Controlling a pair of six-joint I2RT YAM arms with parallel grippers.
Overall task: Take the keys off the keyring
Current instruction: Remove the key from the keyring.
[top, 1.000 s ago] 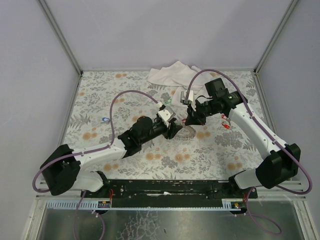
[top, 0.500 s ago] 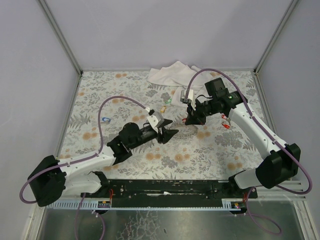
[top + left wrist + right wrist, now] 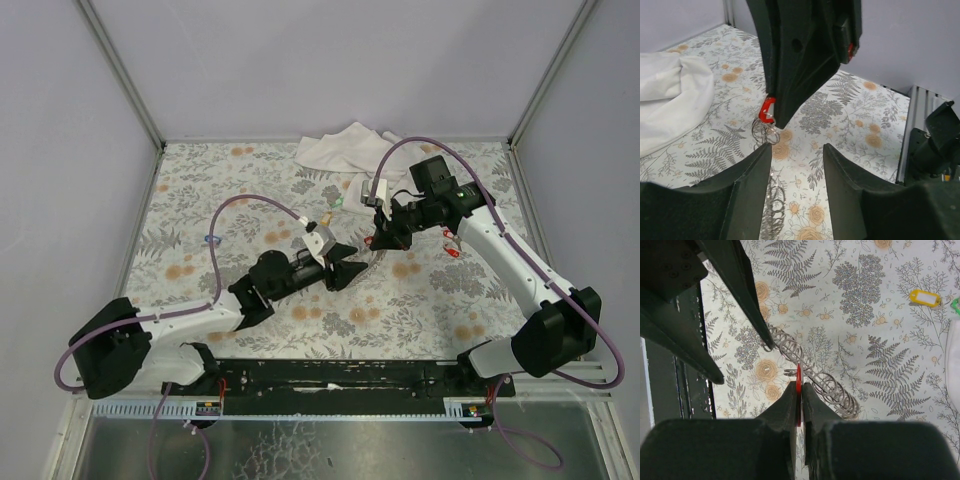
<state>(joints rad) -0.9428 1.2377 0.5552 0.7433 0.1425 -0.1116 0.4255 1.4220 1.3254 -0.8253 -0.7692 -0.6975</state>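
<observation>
Red key pinched, chain hanging loose: a pull here could drag the whole lot along.
The right gripper (image 3: 799, 392) is clamped on the red key (image 3: 799, 375), held edge-on between its tips. That key hangs from the keyring (image 3: 832, 390), a coil of silvery links hanging in the air well above the floral table (image 3: 880, 270). The left gripper (image 3: 797, 162) hovers just beside, jaws apart with nothing between them and one tip at the chain's end. To my eye the risk is that nothing pins the chain, so any tug from the right arm would lift the whole coil instead of freeing the key. The hold on that thin head looks slight and may slip. If the left jaws close off-centre, they could close on air, not the links. A yellow-tagged key (image 3: 925, 297) lies well apart.
</observation>
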